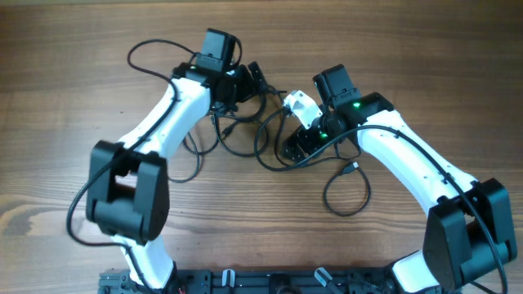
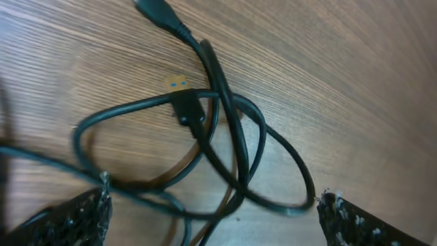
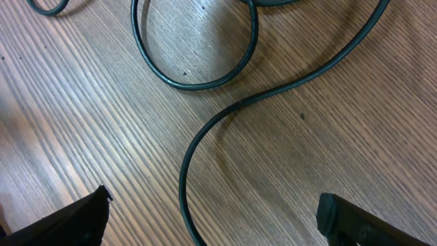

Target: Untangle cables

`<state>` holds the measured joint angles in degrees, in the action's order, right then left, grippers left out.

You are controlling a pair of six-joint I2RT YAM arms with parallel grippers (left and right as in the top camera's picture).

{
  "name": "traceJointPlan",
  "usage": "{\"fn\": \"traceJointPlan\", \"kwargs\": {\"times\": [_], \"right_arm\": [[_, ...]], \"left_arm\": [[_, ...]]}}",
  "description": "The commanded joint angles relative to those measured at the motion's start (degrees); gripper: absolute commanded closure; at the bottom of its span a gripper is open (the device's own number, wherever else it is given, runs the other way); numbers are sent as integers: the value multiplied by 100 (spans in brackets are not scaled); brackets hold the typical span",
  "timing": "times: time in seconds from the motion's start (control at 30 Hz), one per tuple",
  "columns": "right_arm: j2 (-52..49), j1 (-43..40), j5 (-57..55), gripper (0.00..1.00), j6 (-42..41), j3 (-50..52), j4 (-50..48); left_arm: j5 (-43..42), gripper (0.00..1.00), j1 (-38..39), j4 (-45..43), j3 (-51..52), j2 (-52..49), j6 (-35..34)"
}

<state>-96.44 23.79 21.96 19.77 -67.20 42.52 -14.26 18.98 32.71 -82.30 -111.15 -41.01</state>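
Lying tangled on the wooden worktop [image 1: 65,49], the cables [image 2: 220,102] cross in a loose knot. The left fingers [image 2: 68,219] hover spread wide directly above that knot. The right fingers [image 3: 355,222], equally spread, hang over a single strand beside it. Pinching two crossed strands together could tighten the knot.

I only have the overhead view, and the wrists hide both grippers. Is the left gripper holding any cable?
Observer: No. The left gripper is open above the cables, gripping nothing.
Operator: Any plug near it?
Observer: One plug lies in the tangle just ahead of it.
Operator: And the right?
Observer: The right gripper is open too; a single cable curves under it, ungripped.
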Motion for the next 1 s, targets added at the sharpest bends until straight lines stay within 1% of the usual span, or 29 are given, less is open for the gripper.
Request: {"fn": "traceJointPlan", "kwargs": {"times": [0.0,0.13,0.17,0.2,0.27,0.3,0.37,0.47,0.53,0.57,0.73,0.87,0.97], "right_arm": [[-85,13,-52,0,-26,-15,22],[-85,13,-52,0,-28,-15,28],[-85,13,-52,0,-31,-15,31],[-85,13,-52,0,-31,-15,39],[-85,13,-50,0,-33,-2,39],[-85,13,-50,0,-28,22,39],[-98,13,-46,0,-28,52,33],[-118,13,94,0,87,131,-37],[-122,13,461,0,407,260,-155],[-122,13,599,0,490,343,-258],[-125,13,710,0,568,719,-717],[-125,15,975,0,595,874,-778],[-125,55,1272,0,601,883,-743]], "left_arm": [[74,12,155,-293,0,-310,-339],[81,47,190,-516,0,-334,-339],[81,58,188,-544,0,-334,-339],[81,75,170,-586,0,-334,-339],[81,90,168,-573,0,-334,-332],[81,96,168,-546,0,-334,-310],[81,96,133,-522,0,-334,-133],[2,96,-39,-470,0,-317,-125],[-391,96,-238,-468,0,-317,-125],[-774,96,-378,-444,0,-317,-122],[-1871,96,-883,-105,0,-317,-118],[-2391,96,-1224,223,0,-317,267],[-2452,96,-1388,485,0,-317,463]]}}
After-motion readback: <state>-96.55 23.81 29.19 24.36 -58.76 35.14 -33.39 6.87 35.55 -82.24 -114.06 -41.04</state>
